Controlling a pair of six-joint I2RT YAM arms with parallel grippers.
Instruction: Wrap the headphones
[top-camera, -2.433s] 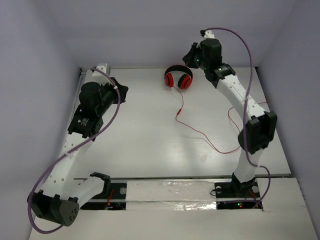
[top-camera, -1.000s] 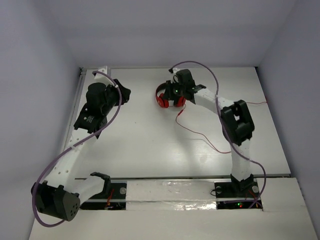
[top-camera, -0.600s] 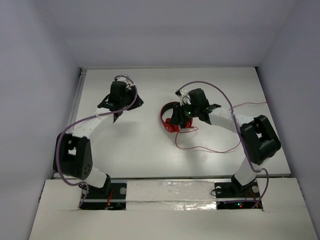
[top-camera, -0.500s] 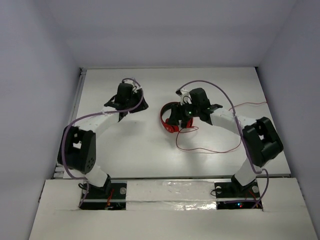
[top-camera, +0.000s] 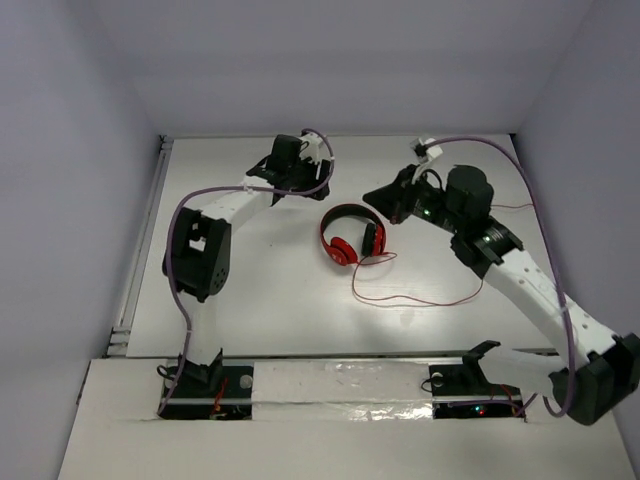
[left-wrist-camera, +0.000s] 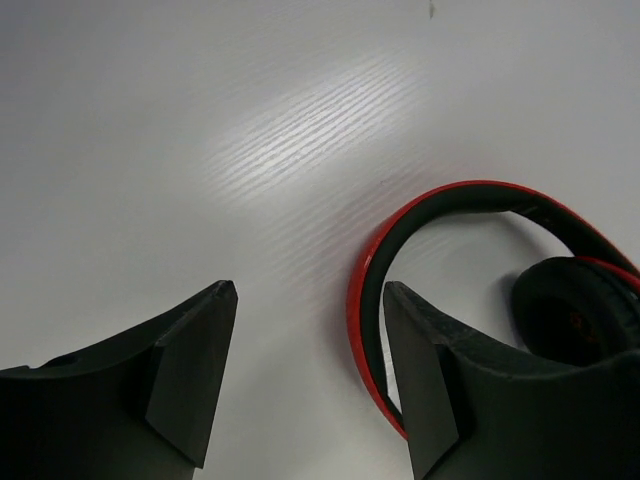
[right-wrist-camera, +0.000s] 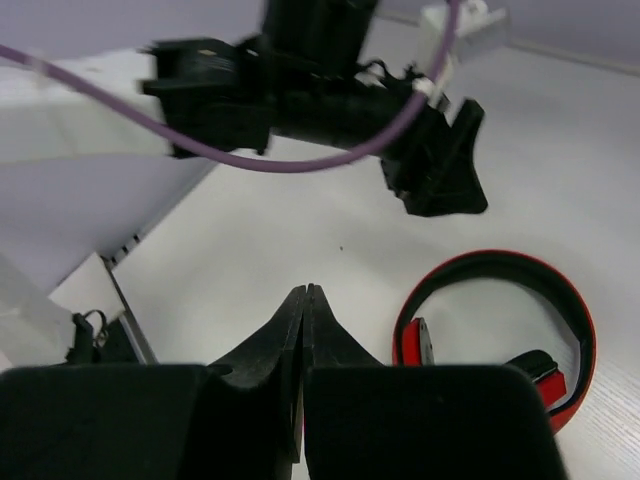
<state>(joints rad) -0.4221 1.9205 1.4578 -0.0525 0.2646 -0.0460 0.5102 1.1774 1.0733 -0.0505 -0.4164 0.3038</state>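
The headphones (top-camera: 350, 235) lie flat in the middle of the white table, with red earcups and a black-and-red headband (left-wrist-camera: 366, 300). Their thin red cable (top-camera: 420, 302) loops toward the near side and runs off to the right. My left gripper (top-camera: 300, 192) hovers just behind and left of them, open (left-wrist-camera: 309, 290); the headband's left curve lies below the gap, close to the right finger (left-wrist-camera: 425, 380), ungripped. My right gripper (top-camera: 385, 200) hangs behind and right of the headphones, shut and empty (right-wrist-camera: 305, 290). The right wrist view shows the headband (right-wrist-camera: 500, 262) and the left gripper (right-wrist-camera: 440, 170).
Thick purple cables (top-camera: 205, 195) arch over both arms. A metal rail (top-camera: 135, 270) runs along the table's left edge, and grey walls close in the back and sides. A shiny taped strip (top-camera: 350, 385) lies between the arm bases at the near edge.
My right gripper has let go of the headphones, pulled back and to the right, and shut. My left arm has swung right toward the headband, jaws widening. The headphones stay put.
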